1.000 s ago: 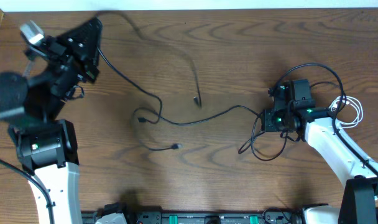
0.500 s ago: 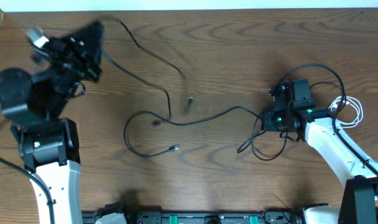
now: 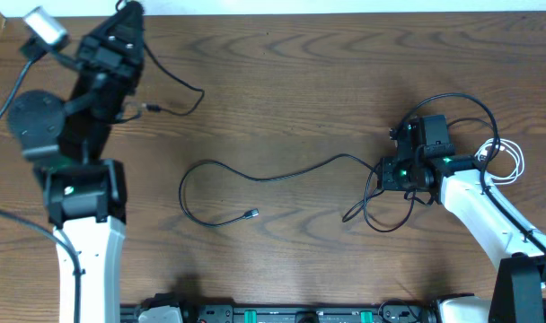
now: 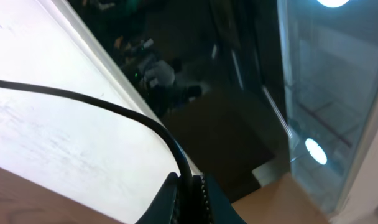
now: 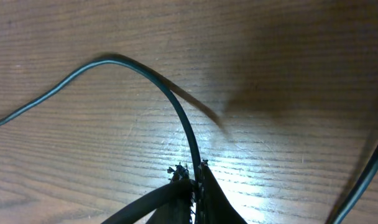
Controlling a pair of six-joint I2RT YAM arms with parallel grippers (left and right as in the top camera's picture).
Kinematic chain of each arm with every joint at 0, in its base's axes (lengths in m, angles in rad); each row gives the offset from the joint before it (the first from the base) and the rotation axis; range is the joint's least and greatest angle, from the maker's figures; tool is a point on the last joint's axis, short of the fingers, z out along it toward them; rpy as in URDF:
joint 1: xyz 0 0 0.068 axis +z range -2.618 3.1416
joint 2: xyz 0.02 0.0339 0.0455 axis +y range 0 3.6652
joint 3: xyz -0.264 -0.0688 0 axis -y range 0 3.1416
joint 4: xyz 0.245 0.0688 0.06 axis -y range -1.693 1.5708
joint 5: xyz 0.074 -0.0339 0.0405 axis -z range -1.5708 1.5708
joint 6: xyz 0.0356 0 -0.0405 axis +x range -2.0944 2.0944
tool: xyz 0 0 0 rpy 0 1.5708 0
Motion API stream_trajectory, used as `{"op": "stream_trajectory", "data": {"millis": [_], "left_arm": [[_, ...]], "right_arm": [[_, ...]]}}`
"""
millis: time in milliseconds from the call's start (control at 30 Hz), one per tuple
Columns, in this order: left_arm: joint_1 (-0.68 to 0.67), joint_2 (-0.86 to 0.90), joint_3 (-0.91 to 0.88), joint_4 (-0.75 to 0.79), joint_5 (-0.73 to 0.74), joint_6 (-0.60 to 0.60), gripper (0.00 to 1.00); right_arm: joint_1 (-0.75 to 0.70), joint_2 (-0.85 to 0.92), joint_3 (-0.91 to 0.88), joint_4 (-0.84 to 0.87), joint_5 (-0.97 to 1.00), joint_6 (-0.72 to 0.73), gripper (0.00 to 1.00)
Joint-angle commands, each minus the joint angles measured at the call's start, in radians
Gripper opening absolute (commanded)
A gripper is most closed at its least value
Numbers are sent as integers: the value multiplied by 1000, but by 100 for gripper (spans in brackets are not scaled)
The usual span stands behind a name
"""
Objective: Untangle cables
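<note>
Overhead: the left gripper (image 3: 127, 16), at the table's (image 3: 300, 269) far left corner, is clamped on the first black cable (image 3: 199, 92), evidently to hold it clear of the second black cable (image 3: 273, 178), which crosses the middle to the right gripper (image 3: 383, 170); the white cable (image 3: 514, 157) lies by the right edge. Left wrist: fingers (image 4: 168, 196) pinched on that first cable. Right wrist: fingers (image 5: 209, 198) shut on the second, judged an anchor

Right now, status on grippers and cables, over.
Left gripper shut on one black cable. Right gripper shut on other black cable. The two lie apart. White cable far right, nothing blocking.
</note>
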Motion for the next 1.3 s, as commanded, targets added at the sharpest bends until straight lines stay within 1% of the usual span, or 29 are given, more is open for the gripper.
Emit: {"op": "stream_trajectory", "data": {"millis": [0, 67, 133, 267, 400, 467, 533, 700, 800, 900, 967, 1000, 1100, 1167, 1267], "left_arm": [[-78, 46, 13, 18, -28, 115, 8], [-136, 89, 13, 46, -31, 189, 8], [-190, 138, 13, 75, -54, 237, 8], [-292, 261, 13, 149, -138, 243, 8], [-372, 375, 13, 248, -180, 247, 8], [-402, 427, 14, 268, -193, 247, 8], [-422, 471, 13, 257, -191, 246, 8], [-469, 550, 13, 151, -188, 248, 8], [-488, 581, 13, 80, -189, 299, 8], [-491, 592, 13, -27, -218, 374, 8], [-491, 594, 13, -106, -277, 413, 8], [-491, 594, 13, -151, -328, 426, 8], [-491, 594, 13, -267, -453, 430, 8], [-491, 594, 13, -332, -491, 430, 8], [-491, 594, 13, -402, -499, 430, 8]], "right_arm": [[10, 7, -2, -3, 0, 16, 1], [10, 7, -2, -3, 0, 20, 1], [10, 7, -2, -5, 0, 19, 2], [10, 7, -3, -19, 0, 19, 2], [10, 7, -3, -26, 0, 19, 2], [10, 7, -3, -26, 0, 19, 3], [10, 7, -3, -26, 0, 19, 3], [10, 7, -3, -22, 0, 19, 7], [10, 7, -3, -16, 0, 19, 7], [10, 7, -3, -15, 1, 19, 7], [10, 7, -3, -14, 1, 19, 8], [10, 7, -3, -14, 1, 19, 8], [10, 7, -3, -12, 1, 19, 9], [10, 7, -3, -7, 1, 19, 10], [10, 7, -3, 1, 1, 19, 10]]}}
